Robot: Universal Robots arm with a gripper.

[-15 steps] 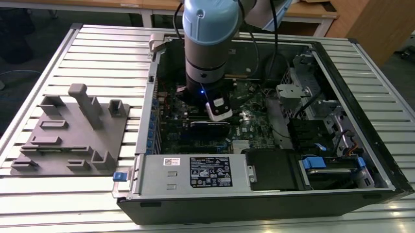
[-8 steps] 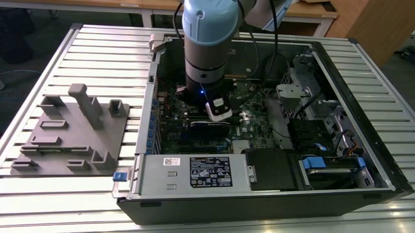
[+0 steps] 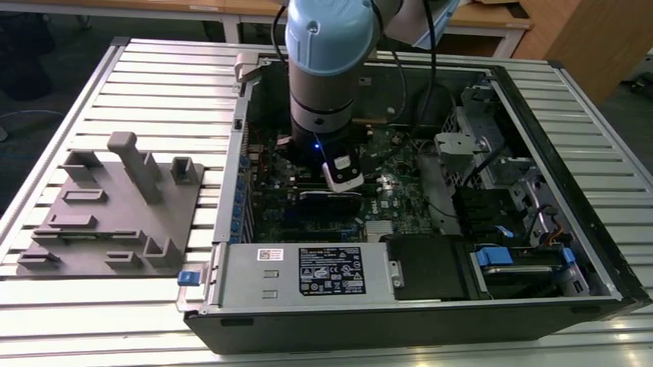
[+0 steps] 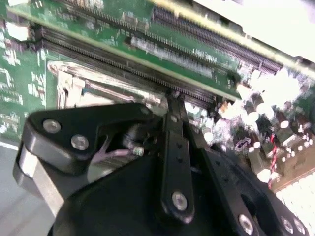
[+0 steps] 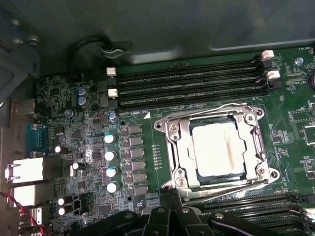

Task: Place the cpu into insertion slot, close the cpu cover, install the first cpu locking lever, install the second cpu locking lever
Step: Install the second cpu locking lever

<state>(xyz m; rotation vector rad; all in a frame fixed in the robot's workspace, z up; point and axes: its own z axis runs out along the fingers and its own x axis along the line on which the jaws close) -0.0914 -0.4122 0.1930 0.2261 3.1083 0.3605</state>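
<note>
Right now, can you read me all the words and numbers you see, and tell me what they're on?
On the black label on the silver box: print too small to read.
On the white sticker beside it: too small to read.
On the green board: tiny white marks, too blurred to read.
On the chip: no words I can make out.

No print is legible: the black rectangular label (image 3: 331,271) on the silver metal power-supply housing (image 3: 255,294) carries white lines and marks too small to read, as does the small white sticker (image 3: 269,255) beside it.
</note>
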